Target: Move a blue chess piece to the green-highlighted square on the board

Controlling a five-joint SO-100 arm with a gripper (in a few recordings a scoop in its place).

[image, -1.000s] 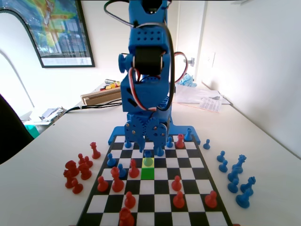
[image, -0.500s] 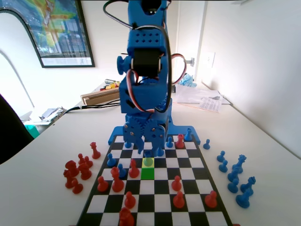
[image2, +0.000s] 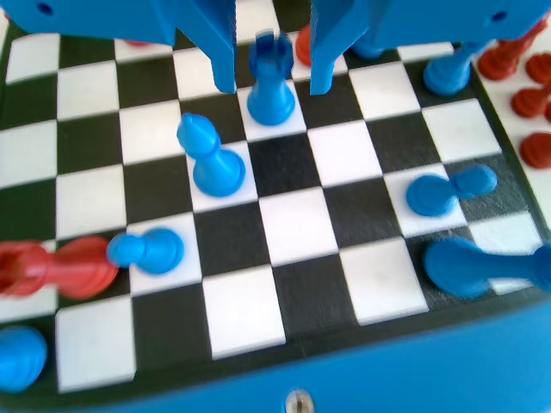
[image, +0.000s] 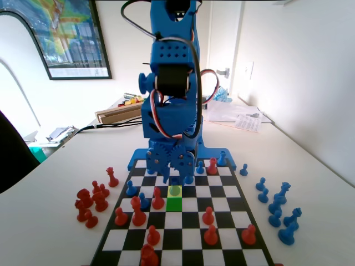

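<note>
Pincer [image2: 271,82] of the blue arm hangs just above the board [image: 222,244] with its two jaws spread, and in the wrist view a blue rook-topped piece [image2: 272,79] stands upright in the gap between them; whether either jaw touches it cannot be told. In the fixed view the pincer [image: 174,178] sits low at the far part of the board, directly over the blue chess piece [image: 175,191], a rook tinted green-yellow. That rook stands on a yellow-lit cell, between the open jaws and not gripped. Green-highlighted square [image: 174,204] lies one cell nearer the fixed camera than the rook, touching the yellow cell and bare of pieces. Just beside the pincer in the wrist view, a blue bishop-like piece [image2: 209,157] stands on a white square to the left and below. Red pieces [image: 138,213] stand on the board to the left of the green cell in the fixed view, while more blue pieces [image: 277,208] are gathered off the board, well apart on the right.
</note>
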